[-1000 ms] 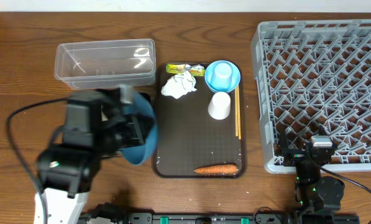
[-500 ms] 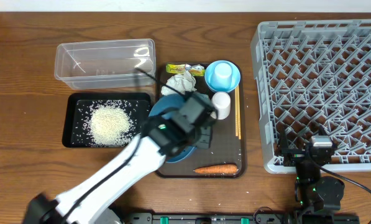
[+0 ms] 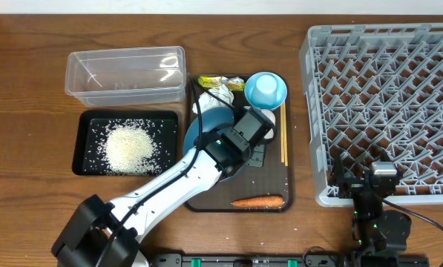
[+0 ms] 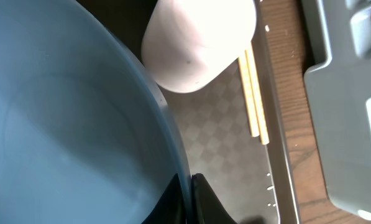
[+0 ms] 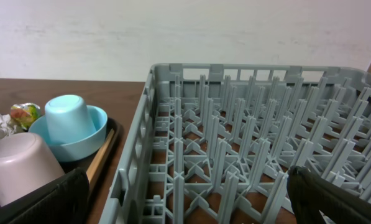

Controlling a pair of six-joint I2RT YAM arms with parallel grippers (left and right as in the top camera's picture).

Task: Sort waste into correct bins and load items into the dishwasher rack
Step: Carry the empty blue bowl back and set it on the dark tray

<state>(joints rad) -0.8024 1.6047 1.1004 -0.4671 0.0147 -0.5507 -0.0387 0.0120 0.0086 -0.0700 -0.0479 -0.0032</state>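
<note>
My left gripper (image 3: 240, 142) is shut on the rim of the large blue bowl (image 3: 205, 123), over the brown serving tray (image 3: 274, 189). The left wrist view shows the jaws (image 4: 188, 194) pinching the bowl (image 4: 67, 124) beside the white cup (image 4: 197, 40) and chopsticks (image 4: 253, 93). Rice (image 3: 128, 146) lies in the black tray (image 3: 84, 122). The clear tub (image 3: 125, 73) holds nothing. The carrot (image 3: 258, 201), wrapper (image 3: 220, 80), partly hidden tissue (image 3: 218, 95), small light-blue cup (image 3: 266, 90), white cup (image 3: 266, 119) and chopsticks (image 3: 284, 141) are on the serving tray. My right gripper (image 3: 373, 185) is open at the grey rack's (image 3: 384, 96) front edge.
The right wrist view looks across the rack (image 5: 247, 124) with its open fingers (image 5: 188, 199) low at either side; the light-blue cup (image 5: 67, 118) and white cup (image 5: 17, 165) show at left. Bare wood table lies left of the black tray.
My left arm has swung right from over the black tray to the serving tray, carrying the blue bowl. A heap of rice now shows in the black tray. The right arm has not moved.
</note>
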